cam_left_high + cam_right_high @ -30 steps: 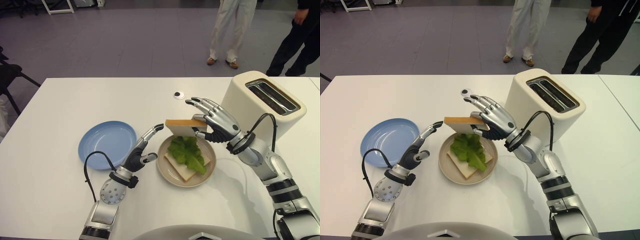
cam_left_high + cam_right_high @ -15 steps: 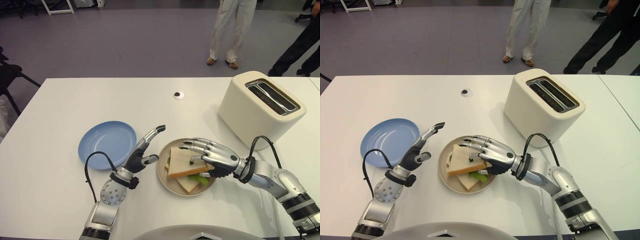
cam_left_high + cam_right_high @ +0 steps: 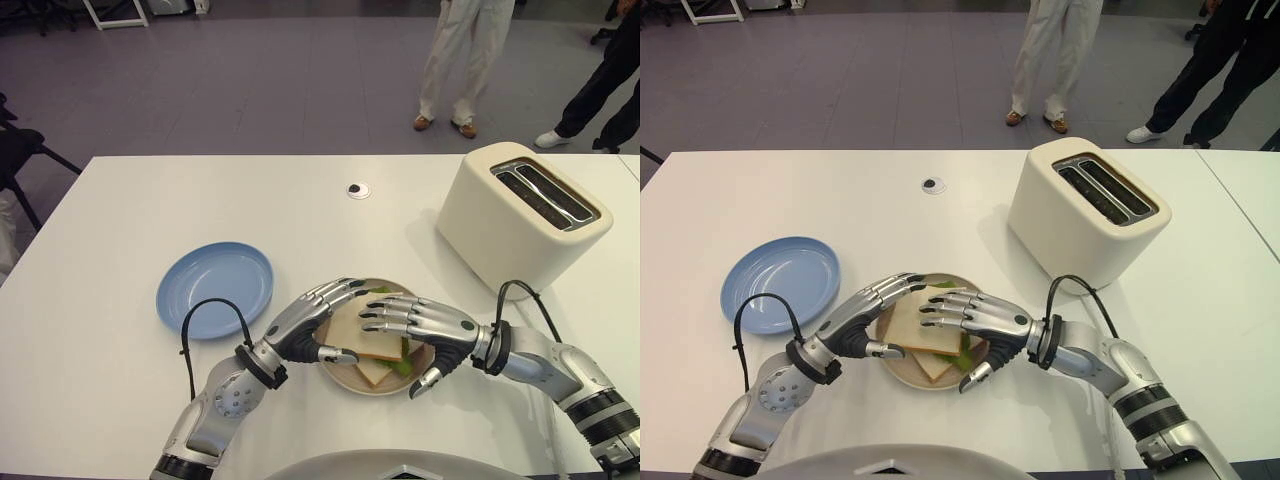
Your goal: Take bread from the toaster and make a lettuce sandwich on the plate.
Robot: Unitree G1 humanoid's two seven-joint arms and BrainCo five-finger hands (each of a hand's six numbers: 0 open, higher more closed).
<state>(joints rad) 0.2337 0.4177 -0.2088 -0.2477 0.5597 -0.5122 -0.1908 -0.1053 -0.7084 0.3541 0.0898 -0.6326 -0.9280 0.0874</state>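
Lying palm down on the sandwich (image 3: 347,325), the right hand (image 3: 425,325) has its fingers spread flat over the top slice and its thumb splayed away toward the near rim of the plate (image 3: 385,388), so it presses rather than grips. The left hand (image 3: 305,325) is open at the sandwich's left edge, fingers curved over the top slice and thumb beneath at the side. The sandwich sits on the plate, with lettuce (image 3: 962,345) peeking out between the slices under the right hand. A blue plate (image 3: 215,290) lies just to the left on the table (image 3: 150,200). The toaster (image 3: 520,215) stands at the right rear, well apart from the hands. A small black disc (image 3: 357,189) sits farther back.
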